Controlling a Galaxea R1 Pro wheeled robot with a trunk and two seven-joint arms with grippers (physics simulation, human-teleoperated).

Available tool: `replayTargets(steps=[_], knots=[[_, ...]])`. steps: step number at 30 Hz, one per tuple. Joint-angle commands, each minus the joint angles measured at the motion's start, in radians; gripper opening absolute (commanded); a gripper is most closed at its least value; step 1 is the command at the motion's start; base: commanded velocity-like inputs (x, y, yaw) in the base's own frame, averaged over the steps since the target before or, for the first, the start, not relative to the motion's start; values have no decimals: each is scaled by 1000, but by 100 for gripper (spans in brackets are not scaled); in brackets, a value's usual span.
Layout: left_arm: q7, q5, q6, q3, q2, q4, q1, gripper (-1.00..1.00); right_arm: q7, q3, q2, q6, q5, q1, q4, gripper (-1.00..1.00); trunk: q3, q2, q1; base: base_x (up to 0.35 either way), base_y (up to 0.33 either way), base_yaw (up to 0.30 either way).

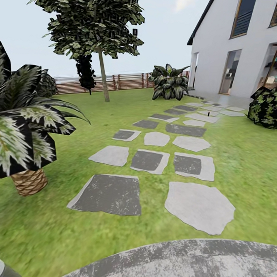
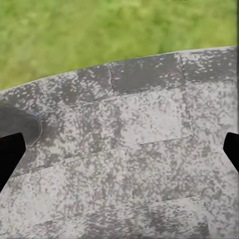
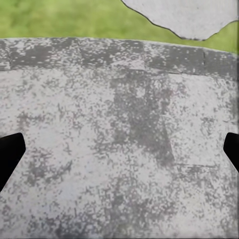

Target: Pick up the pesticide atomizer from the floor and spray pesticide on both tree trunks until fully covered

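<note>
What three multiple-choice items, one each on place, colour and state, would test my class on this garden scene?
1. In the head view, the palm stands where?
A on the stone path
B left of it, on the grass
C against the house
2. The fence is:
A brown
B white
C blue
3. The left fingers are:
A shut on a bottle
B shut on a branch
C spread apart, holding nothing

B: its scaly stump sits on lawn left of the slabs.
A: its slats show brown.
C: paving shows between the tips.
</note>
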State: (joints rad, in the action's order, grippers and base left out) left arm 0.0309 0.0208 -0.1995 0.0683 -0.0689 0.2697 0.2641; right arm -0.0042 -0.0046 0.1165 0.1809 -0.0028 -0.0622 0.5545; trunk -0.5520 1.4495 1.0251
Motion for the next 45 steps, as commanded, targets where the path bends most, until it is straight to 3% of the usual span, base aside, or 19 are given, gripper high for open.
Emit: replayTargets(steps=[1,4,23,45], knots=[[0,2,-3,2,0,-1,0,100,0,-1,0,3,0,-1,-1,100,-2,0,0,0,0,-192],[0,1,-3,2,-1,-1,0,100,0,-1,0,3,0,-1,-1,100,-6,0,0,0,0,-192],[1,2,-3,2,-6,-1,1,100,0,-2,0,4,0,-1,1,100,-90,133,73,0,0,-190],[0,1,-3,1,-5,-1,1,100,0,-1,5,5,3,-1,-1,100,-160,287,157,0,0,-9]])
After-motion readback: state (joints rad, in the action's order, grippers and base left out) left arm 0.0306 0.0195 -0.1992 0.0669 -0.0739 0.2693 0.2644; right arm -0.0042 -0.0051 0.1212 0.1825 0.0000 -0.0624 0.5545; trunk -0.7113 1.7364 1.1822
